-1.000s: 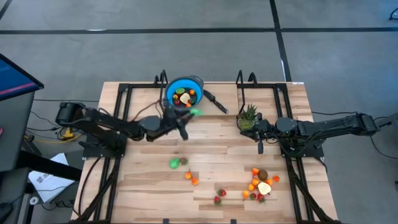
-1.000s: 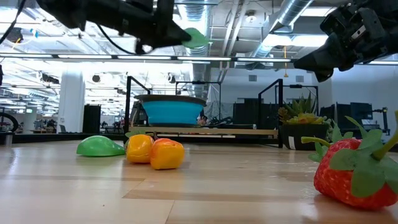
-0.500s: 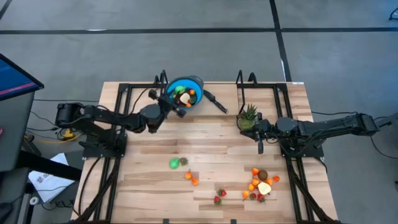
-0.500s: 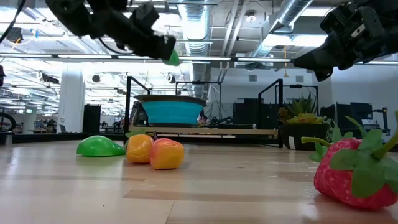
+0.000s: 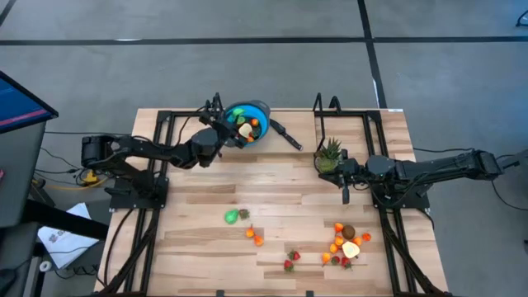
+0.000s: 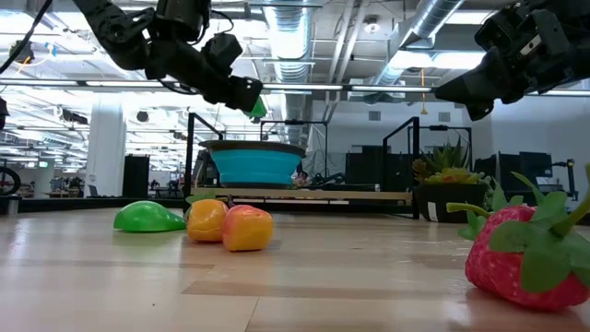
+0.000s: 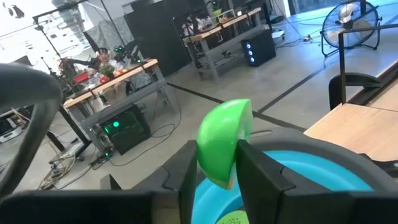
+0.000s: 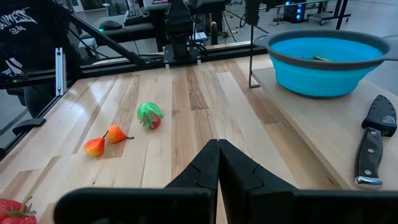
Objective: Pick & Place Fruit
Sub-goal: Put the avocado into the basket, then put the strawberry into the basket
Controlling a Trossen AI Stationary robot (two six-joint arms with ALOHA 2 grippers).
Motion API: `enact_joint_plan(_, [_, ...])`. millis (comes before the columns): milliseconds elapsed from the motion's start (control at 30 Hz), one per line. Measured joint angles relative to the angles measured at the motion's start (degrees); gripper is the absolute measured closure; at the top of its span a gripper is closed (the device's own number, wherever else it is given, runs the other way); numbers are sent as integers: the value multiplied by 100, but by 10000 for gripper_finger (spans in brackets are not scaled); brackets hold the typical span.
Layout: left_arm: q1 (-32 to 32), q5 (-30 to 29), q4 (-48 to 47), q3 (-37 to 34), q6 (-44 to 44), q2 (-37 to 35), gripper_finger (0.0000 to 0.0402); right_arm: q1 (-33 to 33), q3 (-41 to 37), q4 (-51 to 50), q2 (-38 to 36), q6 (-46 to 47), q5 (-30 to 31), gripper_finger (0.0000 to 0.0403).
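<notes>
Green fruit piece (image 7: 224,142): clamped between the two dark fingers (image 7: 261,177) of the left end effector (image 5: 224,134), held in the air above the far-left part of the blue bowl (image 7: 311,168).
Left end effector: closed on that green piece; seen from above it sits at the bowl's left edge, raised off the tabletop (image 5: 280,190).
Near fruit, low view: a red strawberry (image 6: 525,254) closest to the camera, then two orange pieces (image 6: 230,226) touching each other, with a green fruit (image 6: 147,218) just beside them.
Loose fruit from above: a green one (image 5: 232,216) and small orange pieces (image 5: 253,236) mid-tabletop; a strawberry (image 5: 291,260) nearer the front; a cluster of orange, red, brown and peach pieces (image 5: 346,244) at the front right.
Right end effector (image 5: 345,196): fingers pressed together, empty, hanging above the tabletop near the spiky green plant (image 5: 329,154), well apart from the fruit.
Bowl (image 5: 245,121): at the far edge, already holding several fruits; a black-handled knife (image 5: 286,134) lies just beside it.
</notes>
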Motion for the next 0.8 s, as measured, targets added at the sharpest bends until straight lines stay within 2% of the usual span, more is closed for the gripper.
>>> enact_joint_plan(233, [0, 1, 0, 0, -52, 0, 237, -1, -1, 0, 1, 0, -1, 401])
enact_joint_plan(400, [-32, 0, 0, 0, -59, 1, 229, 0, 0, -2, 1, 0, 0, 401])
enact_joint_plan(500, [-107, 4, 2, 0, -61, 0, 251, 1, 0, -1, 1, 2, 0, 401])
enact_joint_plan(633, [-288, 116, 28, 0, -121, 1, 300, 1, -1, -2, 1, 2, 0, 401])
enact_joint_plan(800, [-492, 510, 49, 0, -621, 0, 361, -1, 0, -2, 1, 2, -2, 401])
